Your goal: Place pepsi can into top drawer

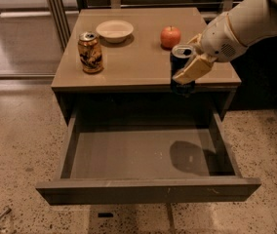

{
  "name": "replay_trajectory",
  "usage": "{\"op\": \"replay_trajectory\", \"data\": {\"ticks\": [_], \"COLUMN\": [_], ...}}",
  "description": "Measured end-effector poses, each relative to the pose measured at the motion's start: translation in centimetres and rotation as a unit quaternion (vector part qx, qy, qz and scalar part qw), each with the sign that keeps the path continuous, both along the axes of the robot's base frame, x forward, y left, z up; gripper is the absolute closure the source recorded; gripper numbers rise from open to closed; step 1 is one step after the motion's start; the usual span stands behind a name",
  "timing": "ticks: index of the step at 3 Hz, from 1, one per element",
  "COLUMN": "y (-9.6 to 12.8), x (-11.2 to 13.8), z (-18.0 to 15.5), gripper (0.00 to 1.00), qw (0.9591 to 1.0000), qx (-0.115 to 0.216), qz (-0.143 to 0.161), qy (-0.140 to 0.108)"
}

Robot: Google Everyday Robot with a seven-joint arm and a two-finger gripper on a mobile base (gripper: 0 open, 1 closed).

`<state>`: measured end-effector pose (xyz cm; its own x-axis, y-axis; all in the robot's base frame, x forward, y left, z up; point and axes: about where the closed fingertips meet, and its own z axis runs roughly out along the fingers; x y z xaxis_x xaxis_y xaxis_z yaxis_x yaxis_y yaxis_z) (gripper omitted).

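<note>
My gripper (186,67) is shut on the pepsi can (179,59), a dark can with a silver top, held upright. The can hangs at the table's front right edge, over the back of the open top drawer (148,155). A cream finger (193,70) covers the can's front, so the logo is hidden. The drawer is pulled far out, and its grey bottom bears only the shadow of the can and arm at the right.
On the tabletop (138,57) stand a gold-and-brown patterned can (89,52) at the left, a white bowl (114,30) behind it and a red apple (170,36) just behind my gripper. The white arm (246,26) reaches in from the upper right. Speckled floor surrounds the table.
</note>
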<state>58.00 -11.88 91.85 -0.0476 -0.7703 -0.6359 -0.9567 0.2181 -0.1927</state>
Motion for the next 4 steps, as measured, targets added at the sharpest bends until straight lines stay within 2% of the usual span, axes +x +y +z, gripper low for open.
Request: {"op": "replay_trajectory", "data": {"ticks": [1,2,3,4], "y": [-0.6,-1.4,-2.1,-2.5], "x": [-0.9,-2.7,-3.8,-4.0], "z": [-3.6,-9.9,-15.5,-19.6], "gripper": [1.0,1.0,1.0,1.0], "qw": [0.9999,0.9999,1.0,0.9995], "qx": [-0.011,-0.011,0.005,0.029], "qz": [0.009,0.013,0.008,-0.004], "qy": [0.001,0.001,0.003,0.011]}}
